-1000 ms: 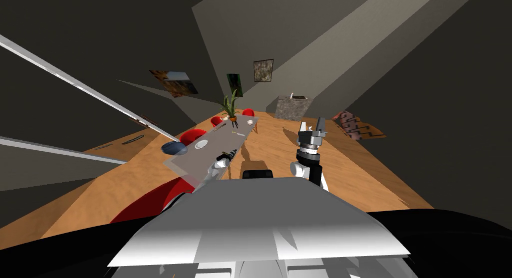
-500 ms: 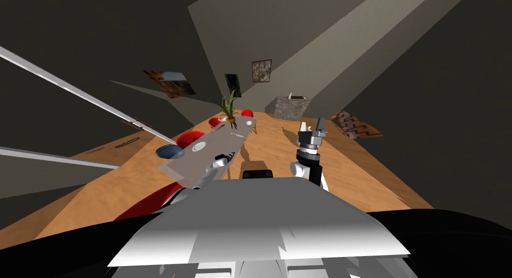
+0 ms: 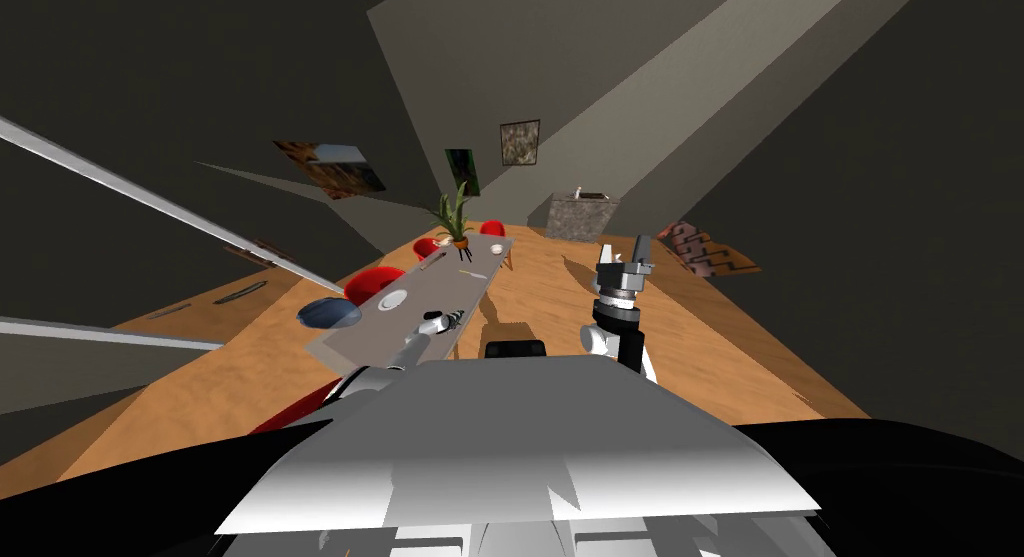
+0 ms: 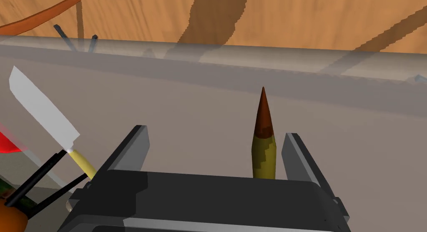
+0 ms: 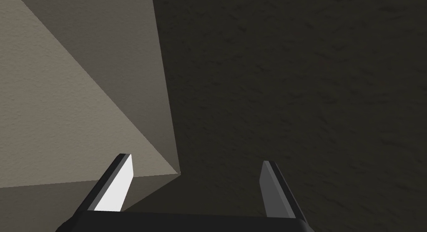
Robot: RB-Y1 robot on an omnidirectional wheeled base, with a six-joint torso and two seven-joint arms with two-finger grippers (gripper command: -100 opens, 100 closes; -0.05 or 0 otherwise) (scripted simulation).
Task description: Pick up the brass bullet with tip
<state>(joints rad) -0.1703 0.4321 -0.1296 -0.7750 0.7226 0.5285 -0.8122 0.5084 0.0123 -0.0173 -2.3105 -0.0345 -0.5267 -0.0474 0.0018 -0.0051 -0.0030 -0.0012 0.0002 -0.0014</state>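
The bullet [image 4: 264, 147] has a yellow-brown case and a dark red-brown pointed tip. It lies on the grey table top [image 4: 175, 100], tip pointing away from my hand. My left gripper [image 4: 215, 133] is open around it, the case close to one finger [image 4: 297, 156] and well apart from the other. The back end of the bullet is hidden behind the gripper's dark body. In the head view the left gripper [image 3: 457, 315] is low over the grey table [image 3: 370, 341]. My right gripper [image 3: 625, 252] is raised to the right of the table, its fingers open and empty.
A knife [image 4: 43, 113] with a white blade and pale yellow handle lies beside the left gripper. On the table stand a white plate [image 3: 393, 300], a dark blue bowl [image 3: 328, 312] and a potted plant [image 3: 455, 216]. Red chairs [image 3: 375, 279] line its left side. The floor is wooden.
The whole head picture has shifted: the table and bowl have slid left and a little down, so my view has moved. The right arm keeps its pose.
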